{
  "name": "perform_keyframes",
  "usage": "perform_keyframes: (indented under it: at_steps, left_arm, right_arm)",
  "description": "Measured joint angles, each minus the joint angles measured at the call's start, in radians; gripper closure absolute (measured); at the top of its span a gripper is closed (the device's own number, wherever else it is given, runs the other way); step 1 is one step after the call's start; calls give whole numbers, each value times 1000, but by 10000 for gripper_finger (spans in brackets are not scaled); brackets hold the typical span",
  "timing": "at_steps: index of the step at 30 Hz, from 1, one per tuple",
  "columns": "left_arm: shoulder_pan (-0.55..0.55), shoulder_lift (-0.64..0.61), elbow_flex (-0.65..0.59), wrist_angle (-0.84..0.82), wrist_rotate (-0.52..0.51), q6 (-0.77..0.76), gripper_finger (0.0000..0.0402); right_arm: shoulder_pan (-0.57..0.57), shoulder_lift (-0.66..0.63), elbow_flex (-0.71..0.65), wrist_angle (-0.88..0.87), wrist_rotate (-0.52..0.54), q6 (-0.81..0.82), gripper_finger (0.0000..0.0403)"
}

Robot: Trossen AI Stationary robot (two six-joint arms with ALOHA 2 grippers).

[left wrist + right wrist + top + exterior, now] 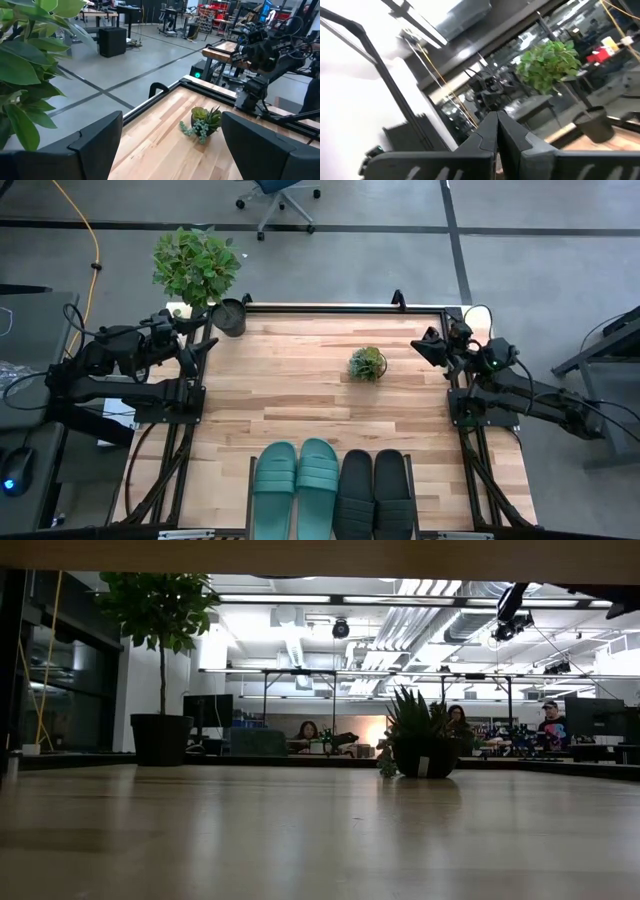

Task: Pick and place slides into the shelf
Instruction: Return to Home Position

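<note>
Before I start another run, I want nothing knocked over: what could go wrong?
The open left gripper sits close to the large potted plant at the table corner; a swing could brush its leaves or pot. The small plant stands mid-table between that gripper and the shut right gripper; a low sweep might tip it.

Bright, even overhead light falls on the tabletop (300,370) — shadows stay soft. In the low view, ceiling strip lights (300,598) glare, leaving the small plant (420,745) a dark silhouette — the right wrist view washes out white.
</note>
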Motion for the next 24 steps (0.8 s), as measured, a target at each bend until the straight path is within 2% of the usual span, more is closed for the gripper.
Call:
perform_keyframes:
  at_steps: [3,6,16,24]
  left_arm:
    - [0,0,0,0,0,-1,75]
    - [0,0,0,0,16,-22,75]
    - [0,0,0,-14,78,-27,75]
    - [0,0,0,-29,79,-27,75]
  right_arm:
    - [25,0,-33,82,5,40,403]
    - [90,-1,-34,81,24,30,403]
    - [369,2,-34,-86,242,-129,403]
    - [442,2,-34,-127,272,-206,403]
